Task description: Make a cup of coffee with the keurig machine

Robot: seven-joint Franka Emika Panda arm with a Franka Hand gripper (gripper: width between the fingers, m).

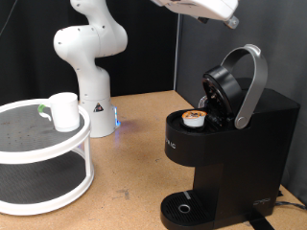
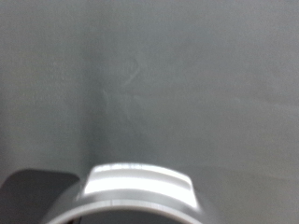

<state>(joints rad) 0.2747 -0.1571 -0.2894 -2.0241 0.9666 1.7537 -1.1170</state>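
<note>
The keurig machine is standing open, a pod sitting inside. The mug is waiting at nine o'clock on a white rack. I cannot tell the claw's state.

Looks like a robotics lab, not a kitchen: plain brown fibreboard bench, black curtain backdrop, white jointed robot arm bolted on at 11 o'clock, blue status light at its base. Two-tier round white mesh rack at 9 o'clock.
</note>
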